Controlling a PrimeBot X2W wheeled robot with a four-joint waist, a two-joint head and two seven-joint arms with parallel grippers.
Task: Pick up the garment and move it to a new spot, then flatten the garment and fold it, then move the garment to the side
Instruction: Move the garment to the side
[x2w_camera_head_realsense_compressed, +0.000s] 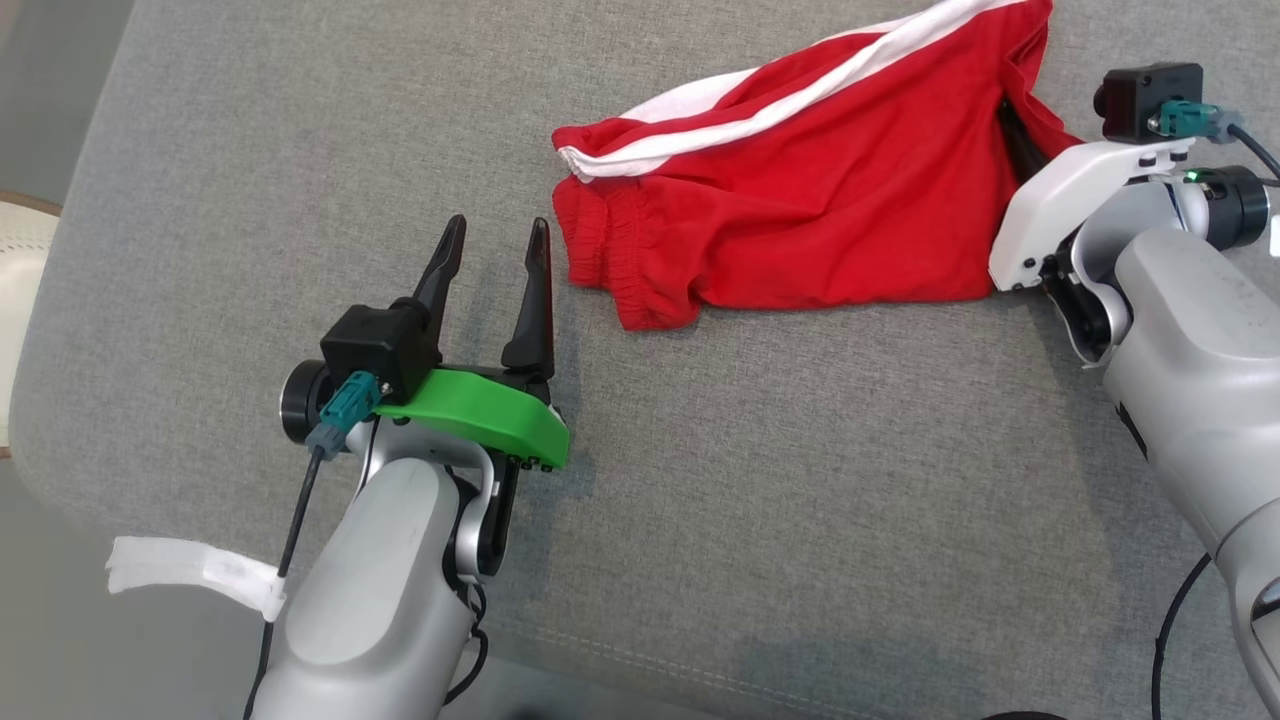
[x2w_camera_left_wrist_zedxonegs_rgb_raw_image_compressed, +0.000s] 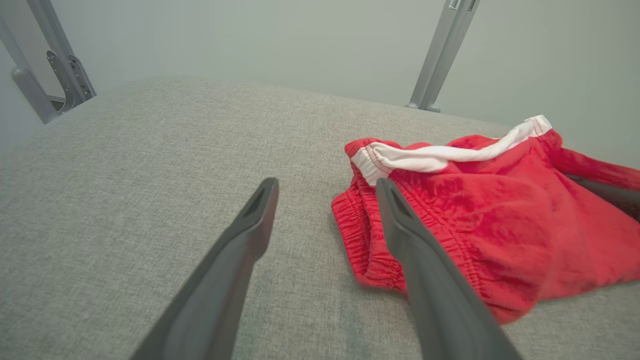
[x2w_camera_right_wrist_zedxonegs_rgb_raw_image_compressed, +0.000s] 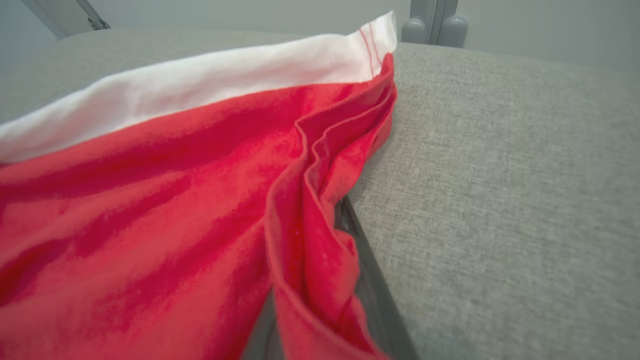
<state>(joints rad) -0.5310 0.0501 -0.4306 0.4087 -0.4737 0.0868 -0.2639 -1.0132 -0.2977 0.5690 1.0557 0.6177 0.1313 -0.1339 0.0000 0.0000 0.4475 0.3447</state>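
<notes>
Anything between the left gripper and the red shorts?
No. In the head view, a narrow strip of bare grey upholstery separates the left gripper from the red shorts.

The garment (x2w_camera_head_realsense_compressed: 800, 210) lies on the cushion (x2w_camera_head_realsense_compressed: 760, 500), between the left claw (x2w_camera_head_realsense_compressed: 499, 226) and the right claw (x2w_camera_head_realsense_compressed: 1018, 150).

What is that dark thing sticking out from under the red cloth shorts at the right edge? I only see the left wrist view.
Observer: That is the right gripper. In the head view it reaches into the right end of the red cloth shorts with white side stripes.
Visitor: Is it gripping them?
Observer: Yes. The right wrist view shows a fold of red cloth pinched between its shut fingers.
Visitor: And my pincers, seen from above?
Observer: The open left gripper sits just left of the gathered waistband, over bare grey woven upholstery.
</notes>
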